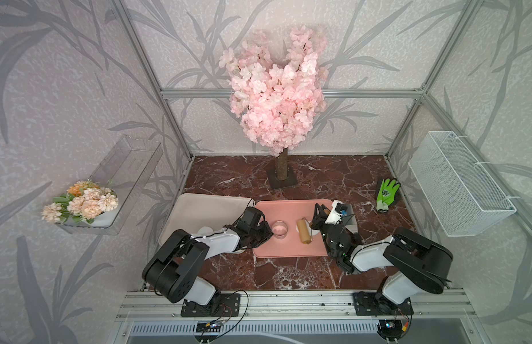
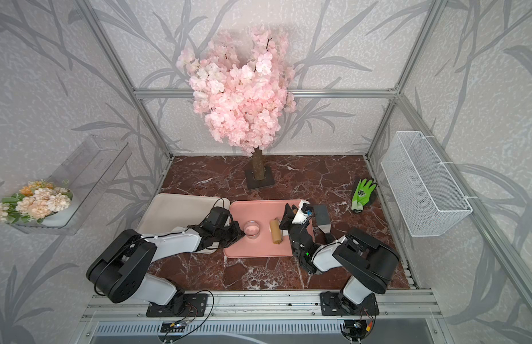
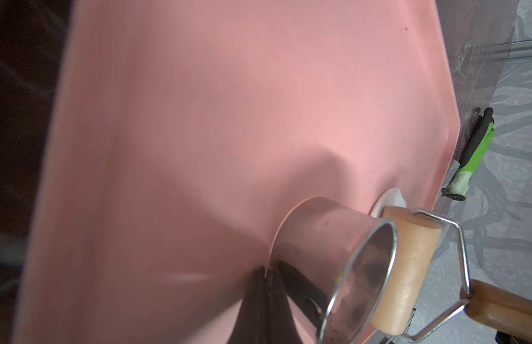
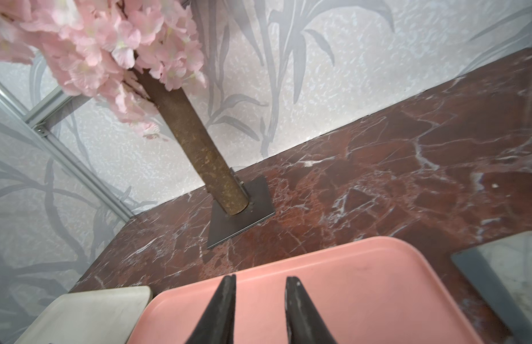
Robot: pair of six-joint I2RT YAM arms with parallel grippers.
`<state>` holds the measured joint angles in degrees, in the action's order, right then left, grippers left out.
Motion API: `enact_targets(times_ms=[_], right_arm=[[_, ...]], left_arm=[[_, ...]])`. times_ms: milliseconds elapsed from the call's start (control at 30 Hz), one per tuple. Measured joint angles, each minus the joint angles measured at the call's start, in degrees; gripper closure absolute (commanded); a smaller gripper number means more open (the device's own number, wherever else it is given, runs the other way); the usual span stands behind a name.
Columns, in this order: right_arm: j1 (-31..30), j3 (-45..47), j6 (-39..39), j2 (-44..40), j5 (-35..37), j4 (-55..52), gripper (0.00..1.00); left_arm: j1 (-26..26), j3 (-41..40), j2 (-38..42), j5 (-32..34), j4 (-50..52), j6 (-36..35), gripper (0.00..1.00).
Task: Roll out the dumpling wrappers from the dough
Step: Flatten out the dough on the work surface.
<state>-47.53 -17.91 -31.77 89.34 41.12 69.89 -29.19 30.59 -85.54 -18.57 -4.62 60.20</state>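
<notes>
– Pinning the dough (image 3: 389,200) flat under the roller (image 1: 304,231) right now, over on the right half of the pink tray (image 1: 276,250), with only thin white edges on show either side of the wood.

– Gripped how, though? Checking the right tool (image 4: 261,278): fingers part-way apart, nothing between the tips from the wrist view.

– Look further back. Spot the tan end of the handle (image 1: 326,211) by the palm in a top view. Most likely clamped deep in the jaws, not out at the tips.

– And the left tool (image 3: 264,271)?

– Pressed fully together, empty, tips down by the tray surface at the foot of the ring cutter (image 3: 318,238). Touching it or not, can't tell.

– Tight over there. Barely any room between cutter and roller.

– Exactly the worry. Swing the roller back too far and clip the ring. Or nudge it with those closed tips and shove it onto the dough too early.

– Anything else?

– Push hard and risk skating the whole tray across the bench (image 1: 288,274), or running off the dough onto bare tray. Could also peel the dough up, stuck to the wood.
</notes>
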Motion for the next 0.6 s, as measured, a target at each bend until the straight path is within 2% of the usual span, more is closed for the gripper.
enact_targets(times_ms=[300,467,600], right_arm=[[6.6,3.1,2.1,-9.8,0.9,-9.6,1.0],[6.9,1.8,4.3,-9.0,-0.1,-10.4,1.0],[6.2,-1.2,5.4,-5.3,0.0,-9.7,1.0]], left_arm=[[0.0,0.0,0.0,0.0,0.0,0.0,1.0],[0.0,0.0,0.0,-0.1,0.0,0.0,1.0],[0.1,0.0,0.0,-0.1,0.0,0.0,1.0]])
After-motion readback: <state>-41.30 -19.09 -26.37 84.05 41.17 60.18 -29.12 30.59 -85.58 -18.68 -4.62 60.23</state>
